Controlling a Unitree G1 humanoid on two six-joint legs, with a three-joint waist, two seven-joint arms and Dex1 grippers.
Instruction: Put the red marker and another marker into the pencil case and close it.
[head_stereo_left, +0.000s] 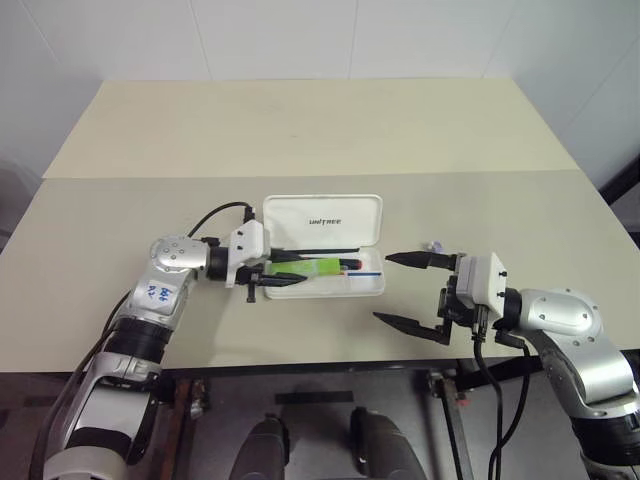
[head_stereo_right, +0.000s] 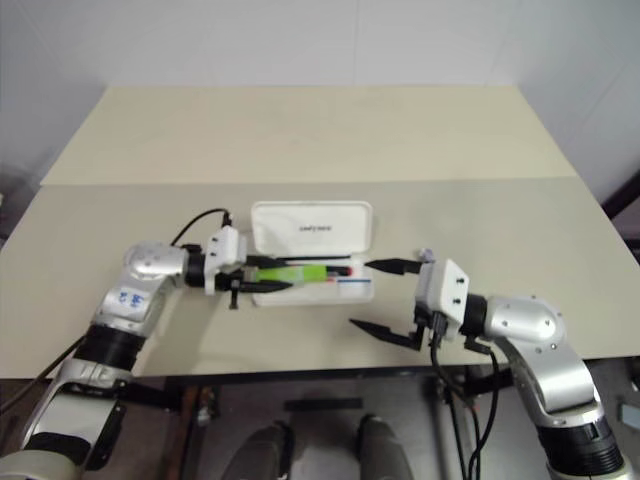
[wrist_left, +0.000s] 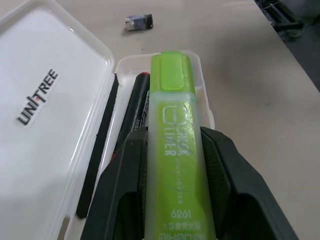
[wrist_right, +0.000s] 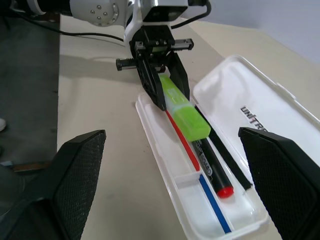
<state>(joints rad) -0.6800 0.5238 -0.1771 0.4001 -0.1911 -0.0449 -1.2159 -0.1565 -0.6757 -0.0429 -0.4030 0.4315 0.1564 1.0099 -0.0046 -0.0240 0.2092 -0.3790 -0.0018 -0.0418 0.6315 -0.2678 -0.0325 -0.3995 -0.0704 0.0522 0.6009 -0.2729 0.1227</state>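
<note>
Green marker (wrist_left: 175, 150) clamped between left fingers (wrist_left: 125, 185) over open pencil case (head_stereo_left: 325, 215), right fingers (head_stereo_left: 410, 322) spread

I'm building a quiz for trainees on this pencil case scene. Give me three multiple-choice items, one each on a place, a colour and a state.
1. Where does the red marker lie?
A. inside the open pencil case
B. on the table beside the case
C. in the right hand

2. What colour is the highlighter in the left hand?
A. blue
B. light green
C. orange

3. How does the right hand stand?
A. shut on the lid
B. shut on nothing
C. open, holding nothing

Answers:
1 A: it rests in the case's tray beside the hinge.
2 B: lime plastic shows between the black fingers.
3 C: its fingers are spread wide, apart from the case.
</note>
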